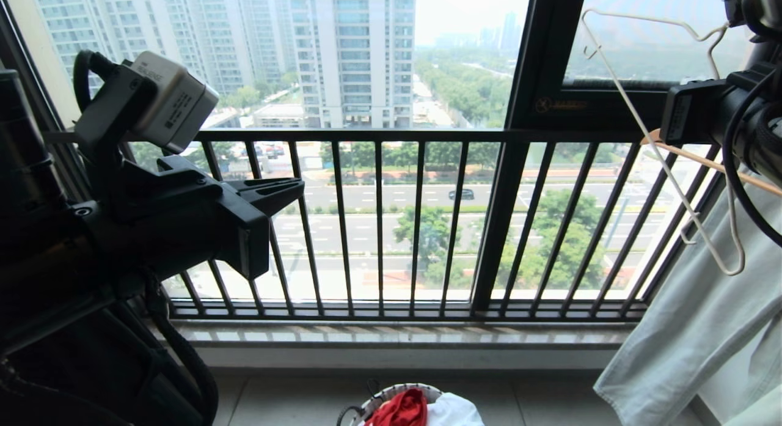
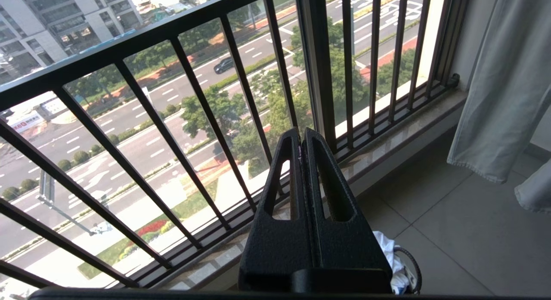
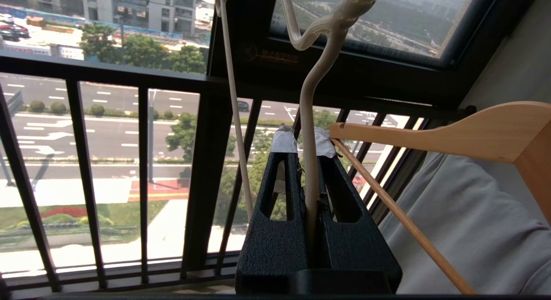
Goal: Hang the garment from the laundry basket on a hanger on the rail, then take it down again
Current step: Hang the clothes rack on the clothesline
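- Head view: the right gripper [image 1: 675, 117], at about 2 o'clock, is clamped on the white wire hanger [image 1: 663, 163], which slants down across the window. I'd say it is held out there, free of any support, so the shirt can be dressed onto it.
- The left gripper [image 1: 296, 190] is raised at 9 o'clock with its jaws pressed together on nothing, probably waiting to go down for the cloth.
- The red garment [image 1: 403, 409] lies bunched in the basket [image 1: 397, 390] at 6 o'clock on the tiled floor [image 1: 293, 395], beside something white, so the hanging is not yet begun. No rail shows anywhere.
- A pale cloth [image 1: 690, 328] drapes at 4 o'clock; a wooden hanger [image 1: 715, 164] crosses behind the wire one.
- Left wrist view: the closed left gripper [image 2: 301, 138] points at the black railing [image 2: 181, 93], with the street far below. A basket handle [image 2: 411, 263] and a scrap of white cloth peek out at 5 o'clock.
- Right wrist view: the right gripper [image 3: 305, 151] pinches the hanger [image 3: 308, 132] just under its twisted neck, taped fingertips [image 3: 284, 141] either side — a firm spot that should stop it swinging. The wooden hanger [image 3: 465, 132] sits at 3 o'clock, in front of the pale cloth [image 3: 465, 218].
- The room is a narrow balcony: grey tiles, a stone sill [image 1: 391, 335], barred glass ahead.
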You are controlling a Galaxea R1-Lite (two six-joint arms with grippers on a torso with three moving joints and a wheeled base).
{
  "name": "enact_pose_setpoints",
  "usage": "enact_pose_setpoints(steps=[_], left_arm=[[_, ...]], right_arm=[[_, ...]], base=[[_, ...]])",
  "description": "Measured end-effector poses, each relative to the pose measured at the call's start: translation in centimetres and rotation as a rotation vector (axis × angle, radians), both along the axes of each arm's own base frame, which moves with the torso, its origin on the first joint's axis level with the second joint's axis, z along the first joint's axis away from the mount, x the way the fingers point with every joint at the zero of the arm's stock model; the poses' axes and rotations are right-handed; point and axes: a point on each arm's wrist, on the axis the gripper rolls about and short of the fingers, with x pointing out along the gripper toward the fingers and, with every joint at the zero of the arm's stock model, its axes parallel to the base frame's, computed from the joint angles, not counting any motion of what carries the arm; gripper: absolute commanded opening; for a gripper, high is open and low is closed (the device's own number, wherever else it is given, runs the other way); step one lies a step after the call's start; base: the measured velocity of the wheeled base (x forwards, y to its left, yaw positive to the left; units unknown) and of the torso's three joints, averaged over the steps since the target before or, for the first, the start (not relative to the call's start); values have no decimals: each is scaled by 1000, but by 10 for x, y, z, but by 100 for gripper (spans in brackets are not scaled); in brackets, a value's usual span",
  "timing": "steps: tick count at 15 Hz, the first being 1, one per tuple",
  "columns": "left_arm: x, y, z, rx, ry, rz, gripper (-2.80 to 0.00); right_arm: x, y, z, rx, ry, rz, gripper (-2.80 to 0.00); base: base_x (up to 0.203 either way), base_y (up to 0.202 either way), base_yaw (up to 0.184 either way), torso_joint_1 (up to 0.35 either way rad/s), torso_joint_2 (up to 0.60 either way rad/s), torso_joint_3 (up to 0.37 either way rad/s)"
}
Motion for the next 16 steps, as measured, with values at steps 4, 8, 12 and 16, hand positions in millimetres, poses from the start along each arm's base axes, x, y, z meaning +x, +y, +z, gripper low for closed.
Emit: enact_pose_setpoints(steps=[4,8,12,16], left_arm=[[-1,1,1,-2,-2,-1,-280],[-2,2,2,-4,-6,-1,-280],[-3,2,2,-7,-9,0,-280],[-3,2,2,-7,-10,0,-280]], right_arm=[[13,-2,0,-6,13,-19,-280],[27,1,6,-14,33,-20,-280],[38,4,7,-38,58,-20,-280],[44,6,13,-61,110,-8,-280]], base=[[0,0,0,0,0,0],[0,0,0,0,0,0],[0,0,0,0,0,0],[0,0,0,0,0,0]])
